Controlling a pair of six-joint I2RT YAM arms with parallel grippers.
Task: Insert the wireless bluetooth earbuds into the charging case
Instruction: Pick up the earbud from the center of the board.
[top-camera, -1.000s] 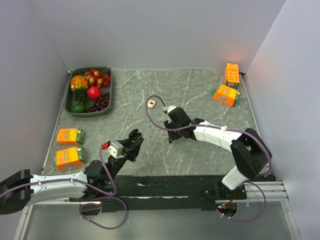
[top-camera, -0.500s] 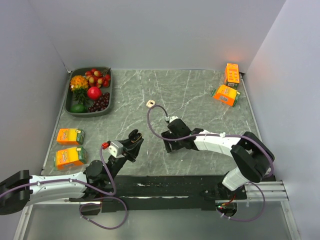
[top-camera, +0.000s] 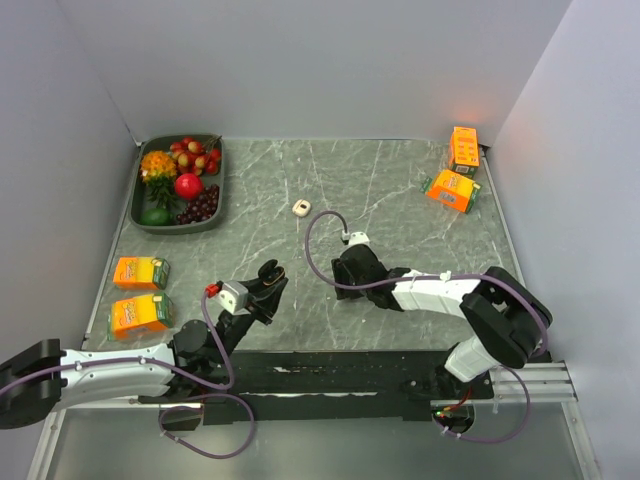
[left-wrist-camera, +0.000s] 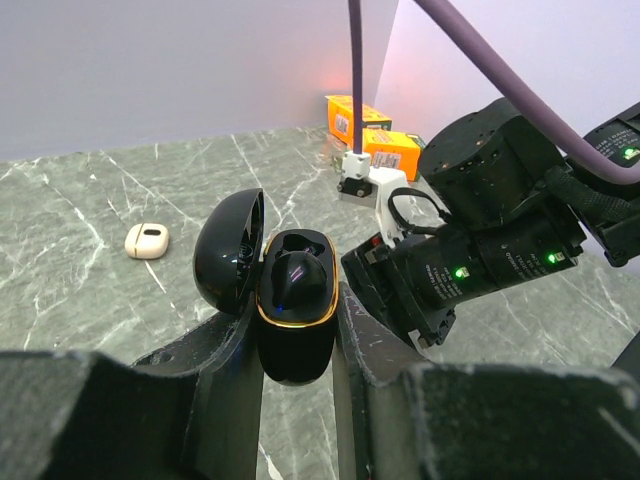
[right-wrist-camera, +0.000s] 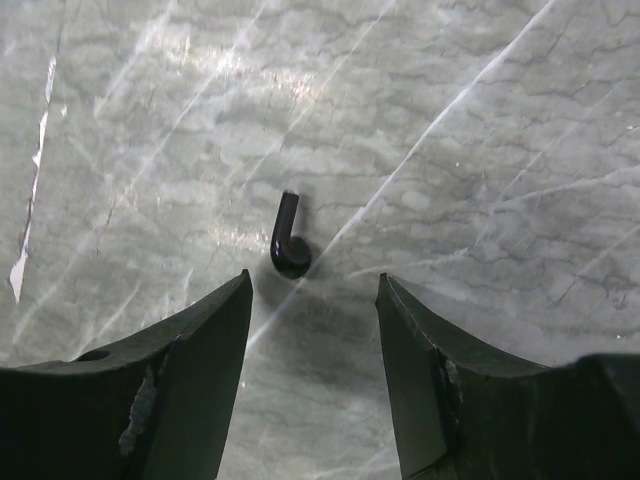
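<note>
My left gripper (left-wrist-camera: 292, 335) is shut on the black charging case (left-wrist-camera: 297, 300) and holds it above the table with its lid (left-wrist-camera: 228, 255) open. One black earbud (left-wrist-camera: 296, 276) sits in the case's well. In the top view this gripper (top-camera: 268, 284) is left of centre near the front. The other earbud (right-wrist-camera: 288, 243) lies on the marble just ahead of my right gripper (right-wrist-camera: 315, 282), which is open and empty, close above the table. In the top view the right gripper (top-camera: 343, 277) hides that earbud.
A small cream case (top-camera: 301, 208) lies behind both grippers, also in the left wrist view (left-wrist-camera: 147, 240). A fruit tray (top-camera: 148, 196) stands back left. Orange cartons lie at the left edge (top-camera: 140, 272) and back right (top-camera: 452, 190).
My right gripper has moved from beside the cream case toward the near edge and down over the table. The left gripper and the case have stayed put.
</note>
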